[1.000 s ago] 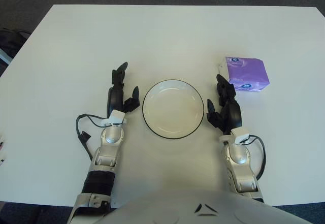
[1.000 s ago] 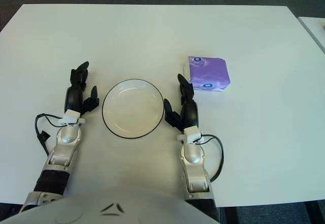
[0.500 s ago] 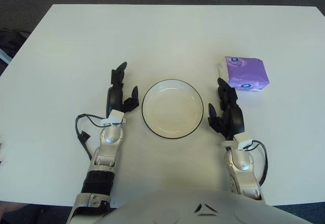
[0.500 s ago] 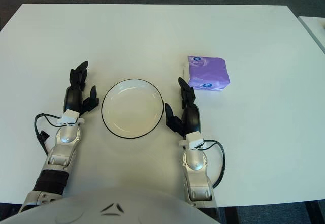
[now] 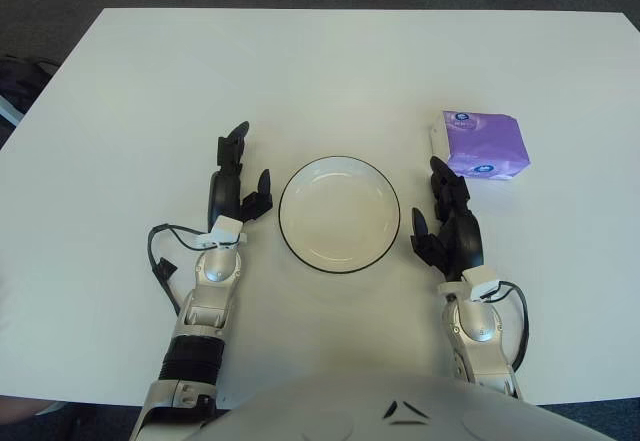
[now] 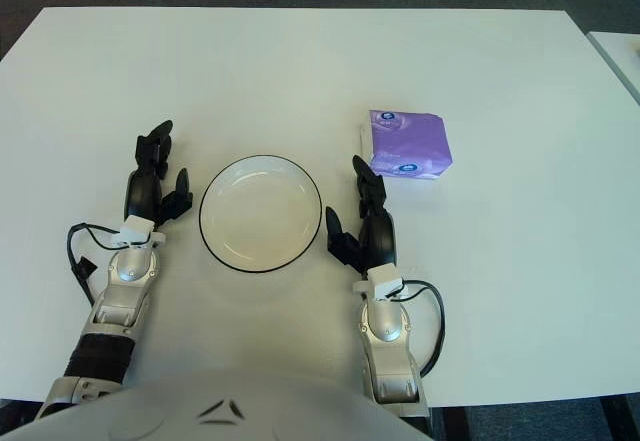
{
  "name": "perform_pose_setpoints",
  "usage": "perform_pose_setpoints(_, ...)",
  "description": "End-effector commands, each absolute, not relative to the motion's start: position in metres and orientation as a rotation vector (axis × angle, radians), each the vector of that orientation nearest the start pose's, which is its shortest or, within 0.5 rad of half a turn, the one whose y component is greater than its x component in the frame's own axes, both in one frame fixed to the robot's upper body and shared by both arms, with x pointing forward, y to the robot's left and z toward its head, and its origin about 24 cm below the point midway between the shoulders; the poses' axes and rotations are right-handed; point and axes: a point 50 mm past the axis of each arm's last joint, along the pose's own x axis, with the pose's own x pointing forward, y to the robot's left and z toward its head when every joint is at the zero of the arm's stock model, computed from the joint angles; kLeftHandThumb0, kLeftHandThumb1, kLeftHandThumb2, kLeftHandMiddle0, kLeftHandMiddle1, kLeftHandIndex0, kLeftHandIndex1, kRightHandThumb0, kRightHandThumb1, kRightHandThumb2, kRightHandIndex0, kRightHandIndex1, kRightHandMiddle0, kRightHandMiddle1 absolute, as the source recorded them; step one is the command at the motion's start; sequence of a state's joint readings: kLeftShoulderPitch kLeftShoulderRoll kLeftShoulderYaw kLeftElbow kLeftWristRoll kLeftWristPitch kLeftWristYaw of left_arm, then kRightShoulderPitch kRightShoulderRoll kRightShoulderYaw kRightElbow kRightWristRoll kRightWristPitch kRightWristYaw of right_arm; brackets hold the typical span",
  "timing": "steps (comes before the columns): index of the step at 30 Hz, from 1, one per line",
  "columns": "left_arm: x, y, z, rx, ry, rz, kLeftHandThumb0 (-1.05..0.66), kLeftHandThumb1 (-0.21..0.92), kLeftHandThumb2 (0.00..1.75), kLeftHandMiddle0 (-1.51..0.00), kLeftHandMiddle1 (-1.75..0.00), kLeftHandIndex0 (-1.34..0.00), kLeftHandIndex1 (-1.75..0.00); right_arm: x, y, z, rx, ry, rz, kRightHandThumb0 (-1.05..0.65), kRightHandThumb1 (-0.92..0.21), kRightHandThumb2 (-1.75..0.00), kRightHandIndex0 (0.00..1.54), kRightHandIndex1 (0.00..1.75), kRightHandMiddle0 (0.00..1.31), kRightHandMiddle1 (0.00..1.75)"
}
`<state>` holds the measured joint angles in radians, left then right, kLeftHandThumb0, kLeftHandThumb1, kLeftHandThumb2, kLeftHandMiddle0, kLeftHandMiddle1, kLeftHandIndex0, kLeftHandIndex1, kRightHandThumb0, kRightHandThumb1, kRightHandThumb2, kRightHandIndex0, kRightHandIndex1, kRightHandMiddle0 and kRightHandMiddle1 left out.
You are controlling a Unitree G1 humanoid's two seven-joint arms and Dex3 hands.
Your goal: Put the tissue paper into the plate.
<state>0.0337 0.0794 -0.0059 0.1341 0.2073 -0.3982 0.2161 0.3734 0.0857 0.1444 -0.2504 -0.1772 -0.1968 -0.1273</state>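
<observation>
Tissue pack (image 5: 484, 145) – beside plate (image 5: 339, 215)

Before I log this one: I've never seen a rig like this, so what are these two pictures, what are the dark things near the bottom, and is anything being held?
Both pictures come from one stereo camera on a humanoid robot's head, looking down at a white table; they show the same scene from slightly different spots. The dark shapes are its three-finger hands. The left hand shows left of the empty plate, the right hand to the plate's right, fingers open. Neither holds anything. The purple tissue pack lies on the table just beyond the right hand, not yet grasped.
</observation>
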Motion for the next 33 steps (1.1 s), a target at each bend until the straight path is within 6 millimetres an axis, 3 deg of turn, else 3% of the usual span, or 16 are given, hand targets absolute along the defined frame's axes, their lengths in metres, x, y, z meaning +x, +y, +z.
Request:
perform_pose_setpoints(1,0.220,0.170,-0.003,0.256,-0.034,0.140,-0.68,0.92,0.76,-0.27,-0.04,0.00,-0.65,0.173,-0.132,0.035,-0.082,-0.027,-0.096,-0.56,-0.87,-0.57,0.23,0.17,0.00,0.47)
perform_pose_setpoints(5,0.221,0.169,-0.003,0.252,-0.035,0.140,-0.68,0.92,0.77,-0.28,-0.04,0.00,-0.66,0.172,-0.135,0.044,-0.096,-0.057,-0.085,-0.58,-0.88,-0.57,0.23,0.16,0.00,0.47)
perform_pose_setpoints(9,0.222,0.168,-0.002,0.245,-0.037,0.138,-0.67,0.92,0.76,-0.28,-0.04,0.00,-0.67,0.169,-0.146,0.071,-0.157,-0.142,-0.065,-0.63,-0.90,-0.53,0.20,0.14,0.00,0.43)
perform_pose_setpoints(17,0.222,0.166,-0.001,0.241,-0.036,0.138,-0.67,0.92,0.76,-0.28,-0.04,0.00,-0.68,0.172,-0.153,0.101,-0.232,-0.225,-0.058,-0.69,-0.92,-0.50,0.19,0.12,0.00,0.44)
perform_pose_setpoints(25,0.221,0.167,-0.002,0.236,-0.024,0.140,-0.67,0.92,0.76,-0.27,-0.04,0.00,-0.67,0.168,-0.167,0.120,-0.342,-0.352,-0.165,-0.79,-0.92,-0.48,0.22,0.13,0.00,0.71)
perform_pose_setpoints(33,0.221,0.167,-0.003,0.241,-0.026,0.137,-0.68,0.92,0.77,-0.27,-0.03,0.00,-0.67,0.173,-0.183,0.128,-0.417,-0.470,-0.316,-0.80,-0.92,-0.45,0.24,0.14,0.00,0.83)
